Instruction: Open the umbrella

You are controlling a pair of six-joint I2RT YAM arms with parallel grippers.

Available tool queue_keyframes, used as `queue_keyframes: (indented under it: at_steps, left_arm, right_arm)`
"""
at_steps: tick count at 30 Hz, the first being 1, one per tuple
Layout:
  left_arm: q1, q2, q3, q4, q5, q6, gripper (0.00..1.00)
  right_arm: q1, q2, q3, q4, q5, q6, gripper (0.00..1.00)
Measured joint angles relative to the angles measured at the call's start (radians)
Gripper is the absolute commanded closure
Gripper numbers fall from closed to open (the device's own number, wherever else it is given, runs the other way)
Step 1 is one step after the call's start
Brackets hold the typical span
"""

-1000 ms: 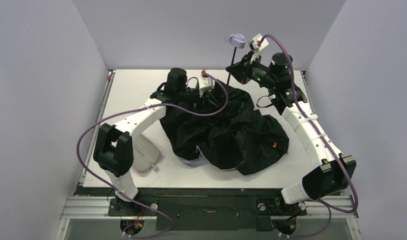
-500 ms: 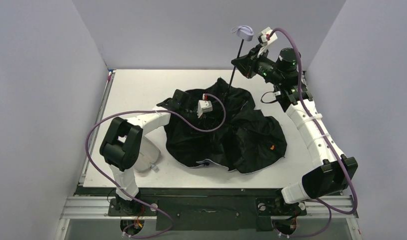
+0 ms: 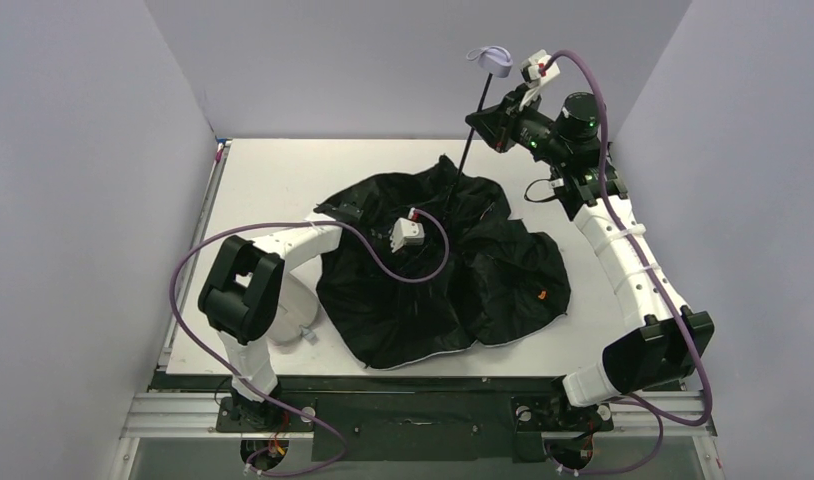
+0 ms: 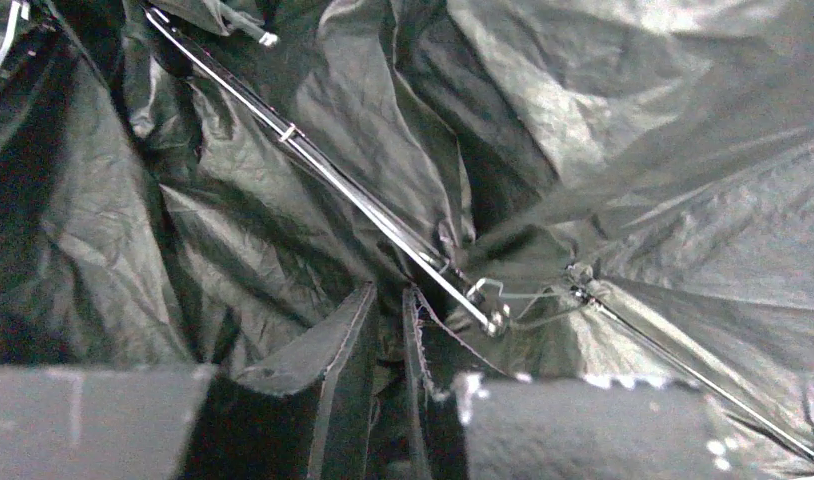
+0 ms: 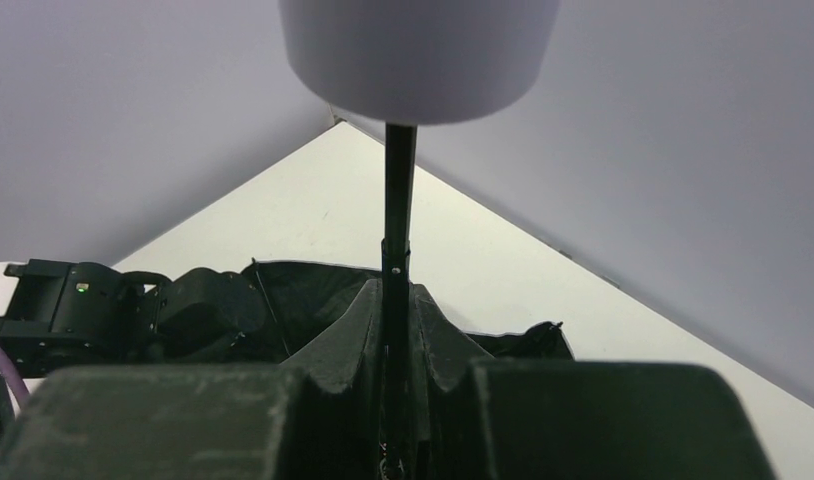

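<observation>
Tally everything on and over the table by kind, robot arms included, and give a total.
umbrella: 1
sleeve pouch, partly hidden under the left arm: 1
robot arms: 2 (left arm, right arm)
Total: 4

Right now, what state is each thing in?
umbrella, not open: canopy slack on the table, lining up, shaft raised.
right gripper, shut on the shaft.
left gripper, jaws nearly together in the lining; grip unclear.
sleeve pouch, lying on the table.
</observation>
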Motion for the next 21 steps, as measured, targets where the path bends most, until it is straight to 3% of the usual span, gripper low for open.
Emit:
queue_keyframes:
  at_steps: [5,9,14,21]
  left_arm:
    - [0.037,-0.062,0.003,0.008,0.047,-0.013,0.81]
    - [0.046,-0.137,0.006,0.197,0.091,-0.152,0.79]
    - [-0.043,-0.184,0.008,0.482,0.115,-0.260,0.79]
    - [-0.142,-0.107,0.016,0.642,0.105,-0.270,0.80]
  right_arm:
    - [0.016,-0.002,-0.037,0.039,0.002,0.029,1.00]
    - [0.055,-0.006,-0.092,0.056,0.015,0.035,1.00]
    - [0.096,-0.006,-0.104,0.064,0.028,0.041,1.00]
    - [0.103,-0.006,-0.100,0.065,0.042,0.063,1.00]
